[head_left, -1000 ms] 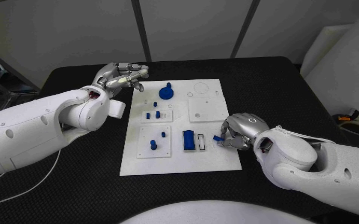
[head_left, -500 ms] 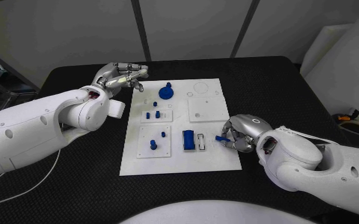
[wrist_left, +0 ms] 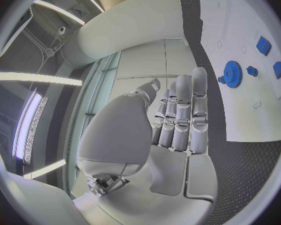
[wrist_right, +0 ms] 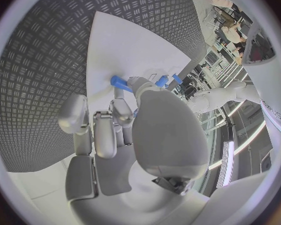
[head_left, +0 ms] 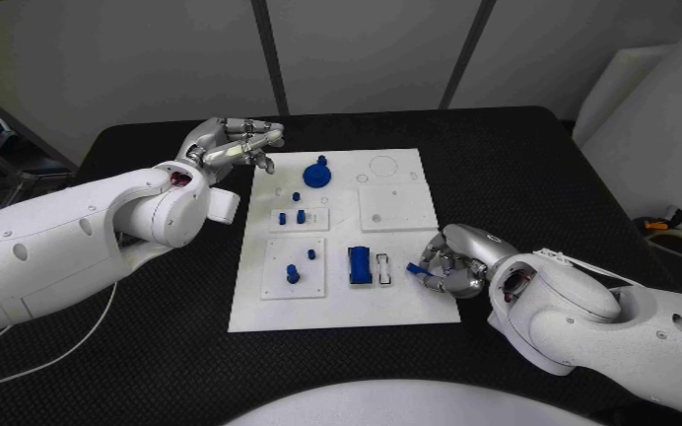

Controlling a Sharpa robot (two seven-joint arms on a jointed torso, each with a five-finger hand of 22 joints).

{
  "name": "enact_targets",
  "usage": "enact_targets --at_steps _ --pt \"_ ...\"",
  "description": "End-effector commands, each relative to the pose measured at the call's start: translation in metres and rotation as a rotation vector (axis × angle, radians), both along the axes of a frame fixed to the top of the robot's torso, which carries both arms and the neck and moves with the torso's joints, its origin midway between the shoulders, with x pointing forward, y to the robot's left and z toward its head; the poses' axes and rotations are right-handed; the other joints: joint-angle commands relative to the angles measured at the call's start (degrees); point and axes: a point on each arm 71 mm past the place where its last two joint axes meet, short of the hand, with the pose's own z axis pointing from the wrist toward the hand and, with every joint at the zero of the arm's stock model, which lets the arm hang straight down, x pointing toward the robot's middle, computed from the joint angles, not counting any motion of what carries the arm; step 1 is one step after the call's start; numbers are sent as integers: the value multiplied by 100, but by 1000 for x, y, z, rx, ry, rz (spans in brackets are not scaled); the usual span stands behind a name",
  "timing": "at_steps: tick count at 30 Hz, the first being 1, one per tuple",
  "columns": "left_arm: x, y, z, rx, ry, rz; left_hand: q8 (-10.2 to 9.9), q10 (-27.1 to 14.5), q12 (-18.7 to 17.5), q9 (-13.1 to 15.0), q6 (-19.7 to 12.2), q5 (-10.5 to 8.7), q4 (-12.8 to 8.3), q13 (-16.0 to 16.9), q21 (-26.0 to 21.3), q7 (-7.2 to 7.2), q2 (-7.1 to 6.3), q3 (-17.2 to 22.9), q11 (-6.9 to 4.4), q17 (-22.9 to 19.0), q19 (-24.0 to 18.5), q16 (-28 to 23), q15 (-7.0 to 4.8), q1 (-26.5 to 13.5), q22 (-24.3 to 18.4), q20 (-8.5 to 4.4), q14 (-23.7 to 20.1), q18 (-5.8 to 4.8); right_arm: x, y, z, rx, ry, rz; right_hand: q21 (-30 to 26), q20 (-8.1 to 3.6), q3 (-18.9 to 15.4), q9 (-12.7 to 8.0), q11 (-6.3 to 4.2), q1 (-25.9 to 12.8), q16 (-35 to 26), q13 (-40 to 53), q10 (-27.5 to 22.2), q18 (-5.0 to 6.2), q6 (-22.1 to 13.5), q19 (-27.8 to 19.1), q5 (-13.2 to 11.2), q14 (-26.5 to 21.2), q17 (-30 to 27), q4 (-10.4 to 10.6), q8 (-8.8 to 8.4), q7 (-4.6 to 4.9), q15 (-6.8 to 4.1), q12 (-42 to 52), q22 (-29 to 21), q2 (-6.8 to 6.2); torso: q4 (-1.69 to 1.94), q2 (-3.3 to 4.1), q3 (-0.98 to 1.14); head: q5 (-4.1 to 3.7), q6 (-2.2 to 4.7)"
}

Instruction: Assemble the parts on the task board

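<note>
The white task board (head_left: 401,306) lies in the middle of the black table. On it stand a blue gear (head_left: 315,175) at the far end, several small blue pegs (head_left: 292,217), and a blue block (head_left: 360,266) near the front. My right hand (head_left: 457,260) sits at the board's right front edge and pinches a small blue part (head_left: 415,269), also seen as the blue part (wrist_right: 120,83) between its fingers. My left hand (head_left: 232,143) hovers off the board's far left corner, fingers curled, holding nothing. The gear (wrist_left: 232,74) appears past its fingertips.
A square white plate (head_left: 395,206) sits on the board's right half and another plate (head_left: 295,270) holds pegs at the left front. Black table surface (head_left: 540,179) lies free to the right and far side.
My right hand has drawn slightly toward the front and right with the blue part, its wrist turning. The left hand has not moved.
</note>
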Motion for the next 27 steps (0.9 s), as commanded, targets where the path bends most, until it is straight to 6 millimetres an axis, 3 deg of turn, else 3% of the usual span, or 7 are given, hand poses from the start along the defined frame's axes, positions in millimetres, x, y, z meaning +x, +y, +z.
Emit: enact_targets --at_steps 1,6,10,17,27 --pt "0 -1 2 -7 -9 -10 24 -57 38 5 -47 17 5 8 -20 -4 34 -33 1 -7 44 -20 35 -7 -6 -1 6 -70 1 4 1 112 11 -50 30 -9 197 65 -3 -91 23 21 44 1 27 38 82 461 628 -195 47 -68 -20 33 12 -8 -5 -3 3 -2 -5" --pt "0 -3 2 -8 -8 -13 24 -57 38 5 -47 17 5 8 -20 -4 34 -33 1 -7 44 -20 35 -7 -6 -1 6 -70 3 12 -2 158 41 -63 34 -13 169 90 -9 -214 31 40 58 -1 36 47 111 463 641 -187 60 -77 -24 56 20 -21 5 4 1 -1 -3" --pt "-1 -3 2 -9 -8 -14 24 -57 38 5 -47 17 5 8 -20 -4 34 -33 1 -7 44 -20 35 -7 -6 -1 6 -70 4 14 -6 177 75 -82 39 -24 106 132 -27 -357 47 61 75 -3 53 60 382 468 664 -201 88 -98 -37 79 32 -8 -5 6 -4 30 -7" --pt "-1 -3 2 -9 -8 -15 24 -57 38 5 -47 17 5 8 -20 -4 34 -33 1 -7 44 -20 35 -7 -6 -1 6 -70 6 19 -8 194 93 -88 52 -31 -32 178 -35 -586 66 87 98 -9 79 80 456 474 692 -147 121 -114 -43 109 54 23 -4 4 4 47 -12" --pt "-1 -4 2 -10 -7 -18 24 -57 38 5 -47 17 5 8 -20 -4 34 -33 1 -7 44 -20 35 -7 -6 -1 6 -70 9 29 -13 196 111 -75 126 -49 -332 239 -59 -885 137 214 175 -31 112 154 776 497 795 -39 160 -142 -63 260 153 91 0 4 6 51 10"
